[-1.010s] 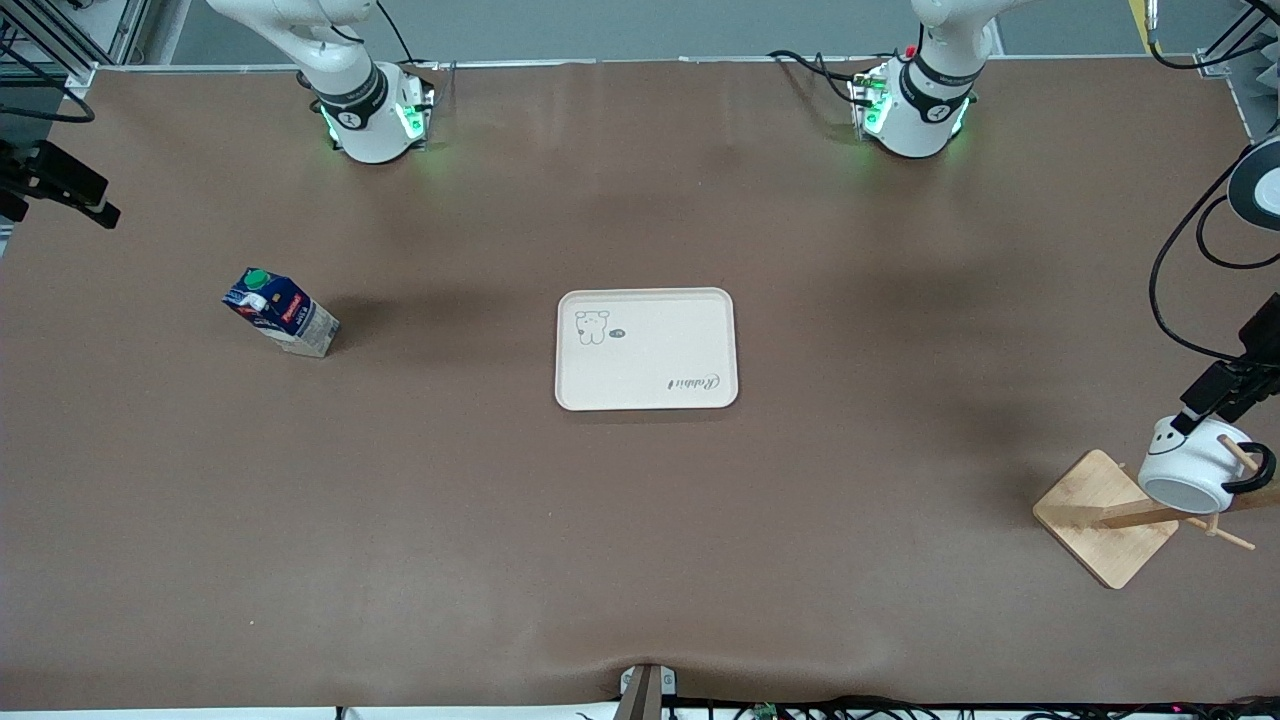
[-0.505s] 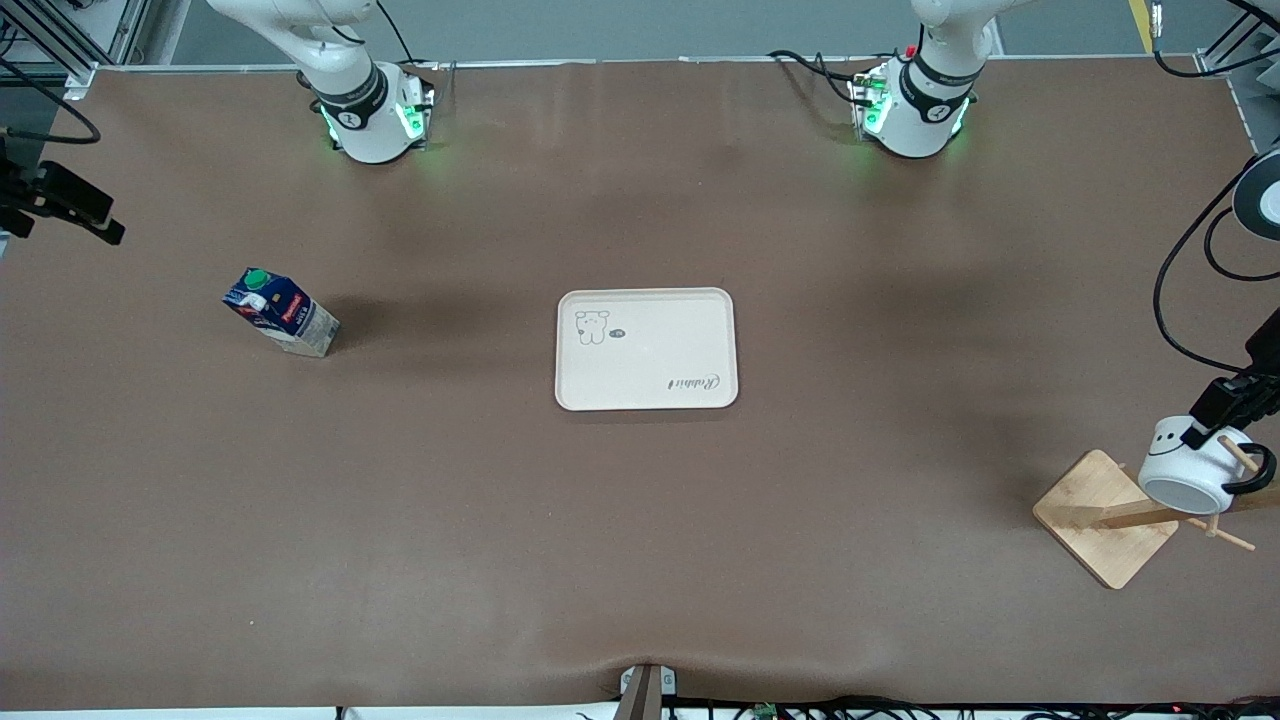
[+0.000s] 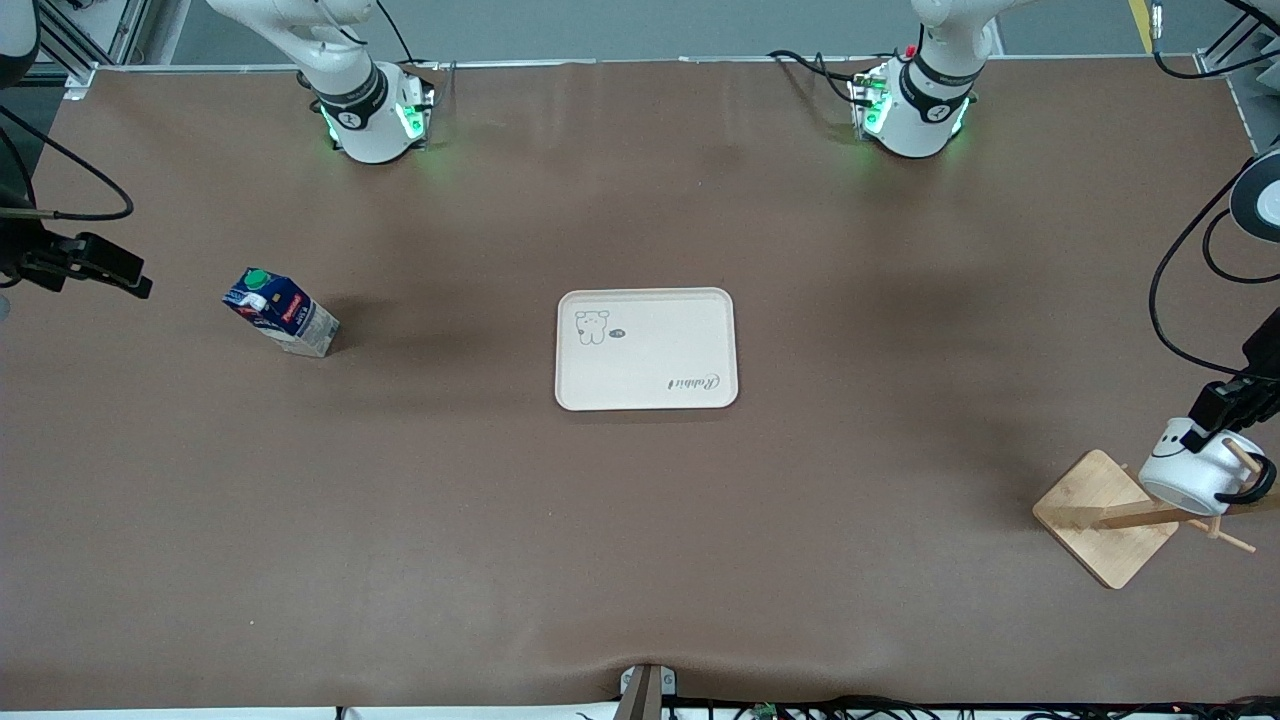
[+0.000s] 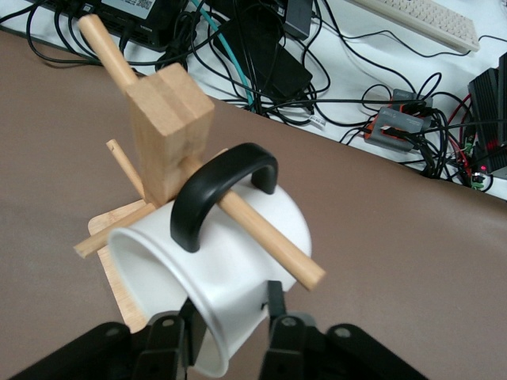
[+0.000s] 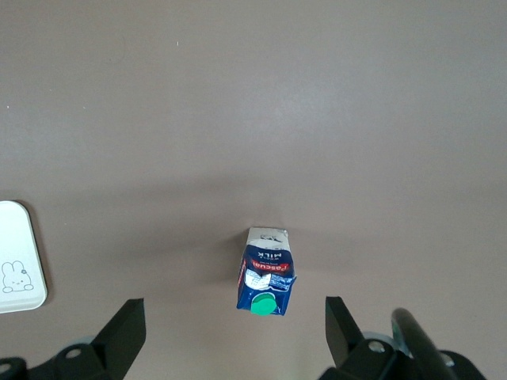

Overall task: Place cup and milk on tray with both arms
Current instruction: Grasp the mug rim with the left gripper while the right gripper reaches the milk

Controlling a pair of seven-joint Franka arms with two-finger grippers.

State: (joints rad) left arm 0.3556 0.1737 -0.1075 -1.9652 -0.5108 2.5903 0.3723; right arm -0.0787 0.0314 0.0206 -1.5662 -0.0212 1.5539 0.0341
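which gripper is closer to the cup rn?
Left. The left gripper has a finger on each side of the cup wall where it hangs on the wooden rack. The right gripper is up beside the milk.
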